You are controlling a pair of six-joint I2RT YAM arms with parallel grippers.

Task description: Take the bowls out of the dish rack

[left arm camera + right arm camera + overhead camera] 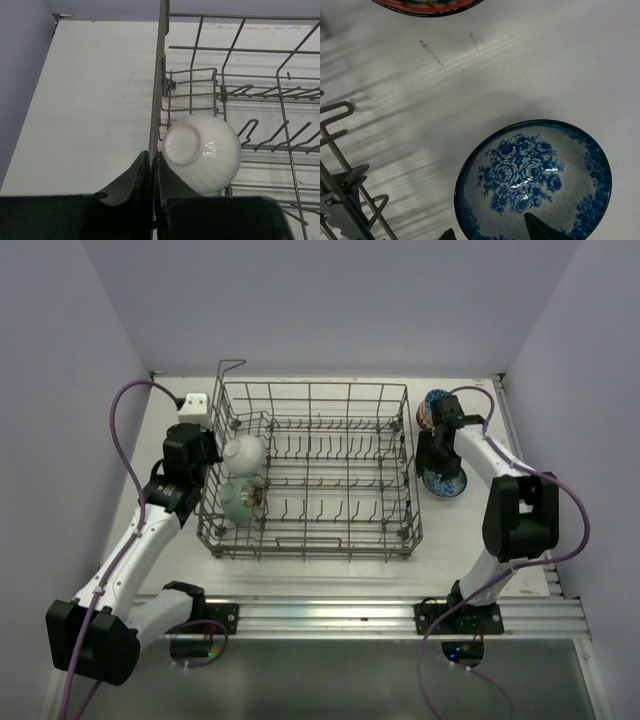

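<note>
Top external view: nearest, the pale green bowl (238, 500) is seen in the left near corner of the dish rack (310, 545), leaned among the tines. Just behind it the white bowl (244, 452) is tipped on its side, foot toward the left wall.

The left tool (152, 162) is held at this wall, its fingers pressed nearly together. The rim wire runs in line with the slit. Whether the wire is pinched cannot be told; no bowl is held. If the wire is caught, the whole rack could be dragged and both bowls knocked together. The white bowl is glazed, ribbed and round, so a slip from the fingers is judged likely.

On the right, outside the rack, the blue flowered bowl (535, 175) stands upright on the bench (320, 578). The right tool (492, 231) is spread across its rim, one tip inside. A careless lift could tip this glossy bowl.

Farthest, a bowl with a red rim (432, 408) rests on the bench.
</note>
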